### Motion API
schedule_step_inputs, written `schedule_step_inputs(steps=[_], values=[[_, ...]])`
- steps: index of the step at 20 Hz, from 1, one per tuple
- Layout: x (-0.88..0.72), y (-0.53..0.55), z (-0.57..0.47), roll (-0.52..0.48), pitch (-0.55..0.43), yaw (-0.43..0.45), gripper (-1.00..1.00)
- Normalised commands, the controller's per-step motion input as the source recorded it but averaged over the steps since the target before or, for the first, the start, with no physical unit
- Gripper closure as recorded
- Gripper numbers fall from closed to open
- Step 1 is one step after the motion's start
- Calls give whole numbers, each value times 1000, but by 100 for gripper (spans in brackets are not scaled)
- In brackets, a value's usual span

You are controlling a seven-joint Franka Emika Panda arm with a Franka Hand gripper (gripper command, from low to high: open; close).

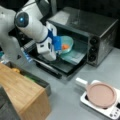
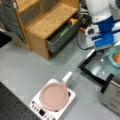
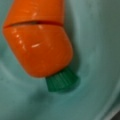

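Note:
A teal bowl (image 1: 68, 40) (image 2: 112, 53) sits at the mouth of an open toaster oven (image 1: 100, 27), above its pulled-out tray. In it lies an orange toy carrot (image 1: 65, 46) (image 2: 117, 58) with a green stub. My gripper (image 1: 58, 43) (image 2: 106, 41), with blue fingers, is at the bowl's rim on the side away from the oven and is open. The wrist view is filled by the carrot (image 3: 37, 42) lying on the bowl's teal floor (image 3: 100, 37); no fingers show there.
The oven door (image 1: 57, 66) (image 2: 96, 67) lies open and flat below the arm. A pink lidded pan (image 1: 101, 95) (image 2: 53, 96) rests on a white hotplate. A wooden cabinet (image 1: 25, 92) (image 2: 50, 22) has an open grey drawer (image 2: 62, 35) with small items.

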Motion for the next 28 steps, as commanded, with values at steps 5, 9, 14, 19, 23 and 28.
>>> schedule_step_inputs(steps=[5, 9, 14, 19, 23, 28], values=[[-201, -94, -243, -22, -188, -8, -100], [-200, -138, -294, -30, -209, -1, -100], [-206, -180, -211, -26, -147, -4, -100], [-162, -128, -292, -28, -154, 26, -100], [-98, -42, -315, -6, -181, 17, -100], [-63, 63, -244, 45, -174, -49, -100]])
